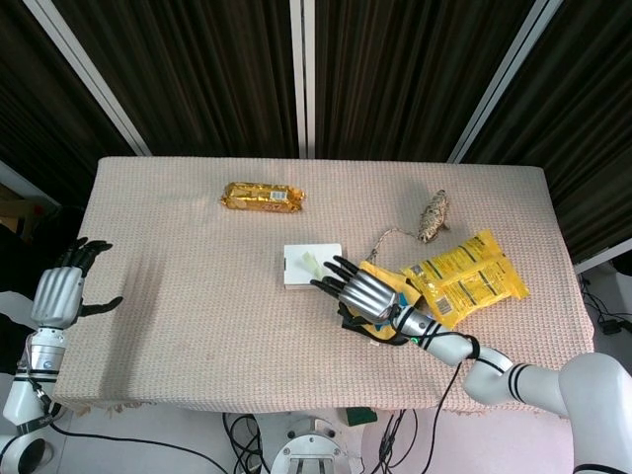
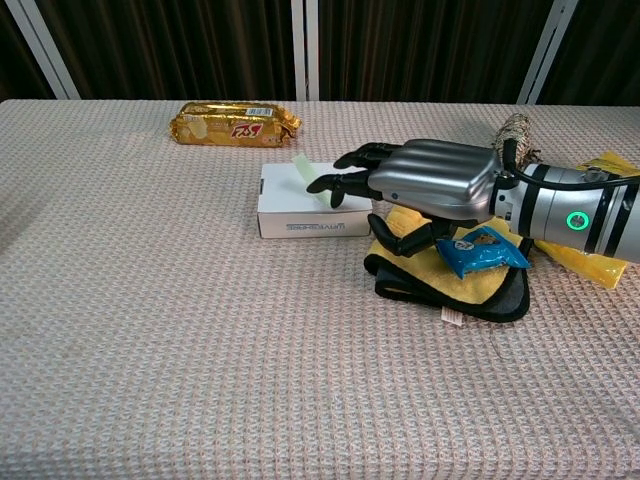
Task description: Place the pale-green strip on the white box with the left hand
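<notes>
lying on 1 white box (image 2: pixel 314 212), 1 pale-green strip (image 2: pixel 303 171), right hand (image 2: pixel 425 183) fingers (image 2: pixel 340 184) spread

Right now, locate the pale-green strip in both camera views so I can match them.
Head view: the pale-green strip lies on the flat white box near the table's centre, just above the right hand's fingertips.
Chest view: the strip sits on the box's top, centre frame, partly behind the hand's fingers.
Shared landmark: the gold snack packet beyond the box.
</notes>
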You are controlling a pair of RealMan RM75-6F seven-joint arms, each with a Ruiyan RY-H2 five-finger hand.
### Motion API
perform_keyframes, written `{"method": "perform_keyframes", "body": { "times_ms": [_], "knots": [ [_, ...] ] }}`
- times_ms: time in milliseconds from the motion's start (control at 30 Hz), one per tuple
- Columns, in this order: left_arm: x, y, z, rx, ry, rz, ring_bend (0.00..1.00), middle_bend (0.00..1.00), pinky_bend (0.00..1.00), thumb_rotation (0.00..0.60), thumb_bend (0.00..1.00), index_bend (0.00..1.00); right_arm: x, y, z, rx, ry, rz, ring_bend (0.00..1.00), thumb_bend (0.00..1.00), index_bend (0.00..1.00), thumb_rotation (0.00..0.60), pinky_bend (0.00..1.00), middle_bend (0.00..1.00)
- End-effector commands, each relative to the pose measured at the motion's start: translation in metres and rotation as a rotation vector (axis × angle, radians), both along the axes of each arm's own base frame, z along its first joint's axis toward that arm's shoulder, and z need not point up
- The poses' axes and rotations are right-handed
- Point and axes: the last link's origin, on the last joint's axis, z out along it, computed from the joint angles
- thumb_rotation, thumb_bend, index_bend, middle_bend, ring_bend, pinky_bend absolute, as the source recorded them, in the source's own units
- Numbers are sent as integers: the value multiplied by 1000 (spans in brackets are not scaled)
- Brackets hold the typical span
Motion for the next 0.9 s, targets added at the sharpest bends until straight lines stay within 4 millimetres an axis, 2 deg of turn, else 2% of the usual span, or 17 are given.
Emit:
{"method": "perform_keyframes", "body": {
  "times_ms": [33,300,600,900],
  "knots": [
    [0,0,0,-2,1,1,70,167,190,600,52,199,1,0,0,-3,-1,2,0,808,0,340,0,186],
    [1,1,0,-3,0,1,70,167,190,600,52,199,4,-2,4,-22,-41,12,0,810,0,338,0,181],
    [-1,0,0,-5,2,5,70,167,190,600,54,199,-2,-5,-3,-16,10,-17,0,810,0,341,0,179],
    [-1,1,1,-4,4,6,70,167,190,600,54,199,7,-8,1,-38,-59,-6,0,811,0,339,0,168]
  ]
}}
